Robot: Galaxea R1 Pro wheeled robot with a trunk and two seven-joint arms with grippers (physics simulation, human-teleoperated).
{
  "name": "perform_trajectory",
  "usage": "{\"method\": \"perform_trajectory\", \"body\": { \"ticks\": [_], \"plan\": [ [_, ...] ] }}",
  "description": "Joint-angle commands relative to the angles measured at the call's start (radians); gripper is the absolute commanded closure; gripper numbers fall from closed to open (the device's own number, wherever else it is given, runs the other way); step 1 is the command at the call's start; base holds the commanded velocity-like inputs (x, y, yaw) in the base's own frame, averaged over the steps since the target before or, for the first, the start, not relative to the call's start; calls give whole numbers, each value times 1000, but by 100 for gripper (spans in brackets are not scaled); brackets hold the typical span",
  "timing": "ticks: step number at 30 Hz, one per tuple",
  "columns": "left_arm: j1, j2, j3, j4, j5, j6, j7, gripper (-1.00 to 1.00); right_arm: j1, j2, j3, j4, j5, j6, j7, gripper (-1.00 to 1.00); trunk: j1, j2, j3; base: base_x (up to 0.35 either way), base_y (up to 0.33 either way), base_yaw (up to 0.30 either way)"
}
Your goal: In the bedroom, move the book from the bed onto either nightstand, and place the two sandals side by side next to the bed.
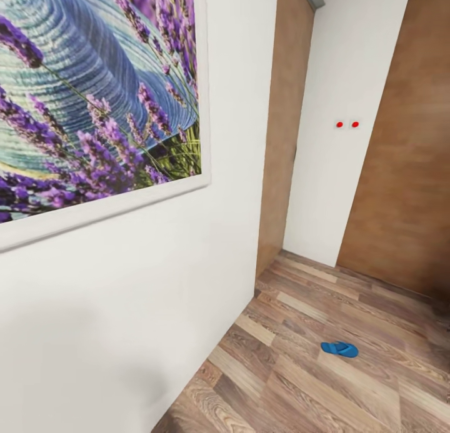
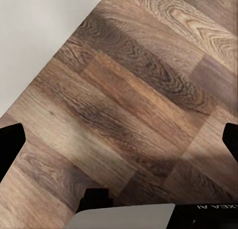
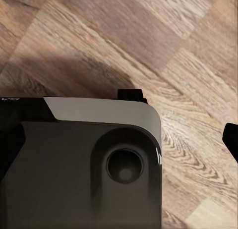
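Biggest thing in the head view is the white wall [image 1: 156, 283], which the robot is parked really close to, with the framed lavender picture [image 1: 94, 95] hanging on it. Past the wall's corner there's a brown wooden door [image 1: 284, 127], then a white pillar [image 1: 347, 120] with two little red dots [image 1: 347, 124] on it, and more brown panelling to the right. Below all that is the wood-plank floor [image 1: 325, 383].

The one task item I can spot is a single blue sandal [image 1: 339, 348], lying flat on the floor ahead and to the right, well clear of the wall.

Both wrist cams point down at bare planks. The left end effector [image 2: 119, 140] has its dark fingertips [image 2: 10, 140] way out at opposite edges of the view, so it looks wide open with nothing in it. For the right end effector [image 3: 119, 140], the robot's own dark grey base [image 3: 79, 164] sits under it and covers one side; I can see both dark fingertips [image 3: 232, 137] at opposite edges, the left one against the base, so it looks wide open. Nothing visibly held.

My read: this is a driving step toward the sandal. The sandal is well apart from both end effectors. To do it well, I'd swing the base away from the wall first, square up so the sandal sits ahead of one arm, and only then lower the trunk and reach down.
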Motion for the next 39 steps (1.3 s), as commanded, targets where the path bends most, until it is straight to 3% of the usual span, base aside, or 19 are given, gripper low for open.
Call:
{"method": "perform_trajectory", "body": {
  "ticks": [1, 11, 22, 39],
  "plan": [
    [0, 0, 0, 0, 0, -3, 0, -100, 0, 0, -1, 0, 0, -2, 1, -100, 0, 0, -1, 0, 0, -230],
    [0, 0, 0, 0, 1, -2, 0, -100, 0, 0, -1, 0, 0, -2, 1, -100, 0, 0, -1, 8, 0, -231],
    [0, 0, 0, 0, 1, -2, 0, -100, 0, 0, -1, 0, 1, -2, 1, -100, 0, 0, -1, 223, 0, -232],
    [0, -1, 0, 0, 0, -3, 0, -100, 0, 0, -1, 0, 1, -2, 1, -100, 0, 0, -3, 9, 0, -254]
  ]
}}
